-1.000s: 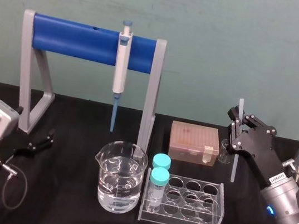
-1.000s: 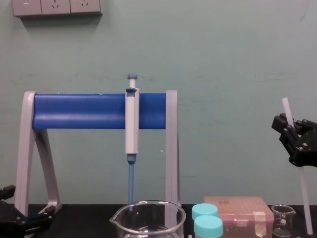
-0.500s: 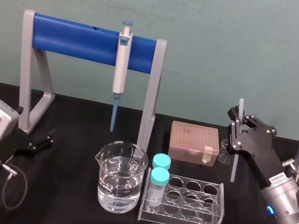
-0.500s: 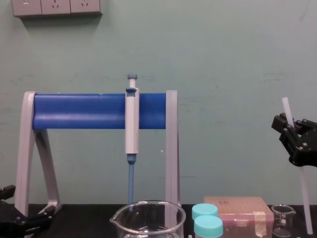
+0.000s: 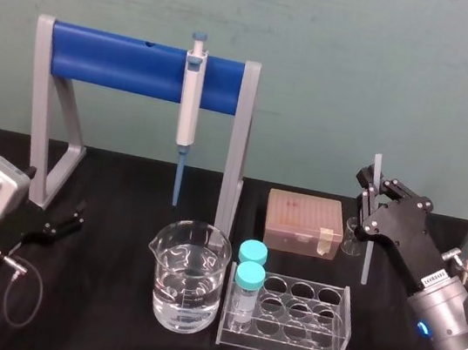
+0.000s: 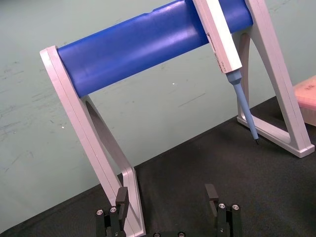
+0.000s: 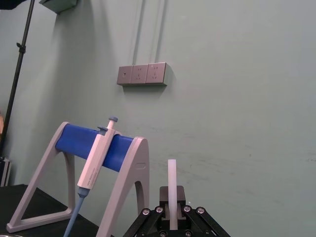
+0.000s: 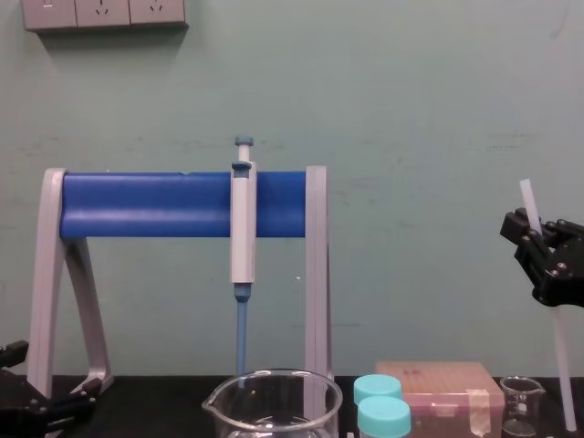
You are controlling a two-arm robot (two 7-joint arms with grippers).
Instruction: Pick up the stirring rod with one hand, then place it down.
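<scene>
Nearest, low at the left over the black surface [image 5: 109, 306]: black left end effector [image 5: 76, 217], idle, fingers spread apart. Farther out on the right: black multi-fingered right end effector [image 5: 371, 202], clamped around the long, thin, translucent whitish stirring rod [image 5: 366, 261], near-upright, lower end just beside the small clear glass beaker [image 5: 352, 237].

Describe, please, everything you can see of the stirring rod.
The rod is long, thin, straight and translucent whitish, like glass or plastic. It stands nearly upright, clamped in its upper part by the right gripper, with a short length above the grip and a long one below. Its lower end hangs near the small beaker; whether it touches the table cannot be told. The left gripper is parked far left.
</scene>
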